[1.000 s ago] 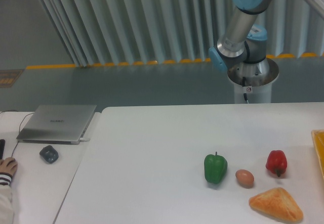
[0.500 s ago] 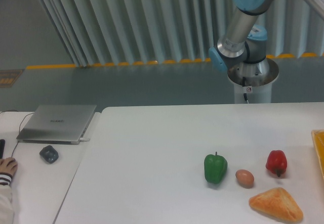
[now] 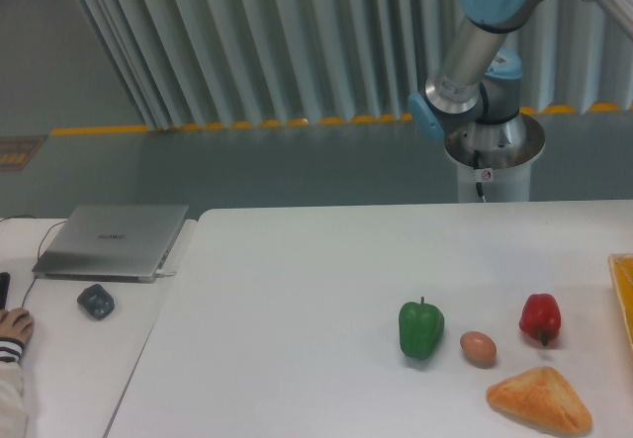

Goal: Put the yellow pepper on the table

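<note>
Rising behind the far edge of the table (image 3: pixel 297 290), the robot arm (image 3: pixel 475 52) shows only its base, shoulder and part of an upper link; the link runs out of the picture at the top right corner, so the claw is out of view and I cannot tell how far open it is or whether it holds anything. No yellow pepper shows anywhere in the picture, so I cannot say where it is.

Toward the near right part of the white table stands a green pepper (image 3: pixel 421 328), upright with its stem up. Just beside it on the right lies a brown egg (image 3: pixel 478 347), and further right, near the right edge, sits a red pepper (image 3: pixel 540 317). A golden piece of bread (image 3: pixel 539 399) lies at the near edge, just in front of the egg and the red pepper. A sliver of an orange-yellow tray (image 3: pixel 624 295) shows at the right edge.

On the adjoining desk (image 3: pixel 69 359) at the left lie a closed grey laptop (image 3: pixel 112 240) and a dark mouse (image 3: pixel 96 301), and a person's hand (image 3: pixel 14 327) rests at the desk's left edge.
</note>
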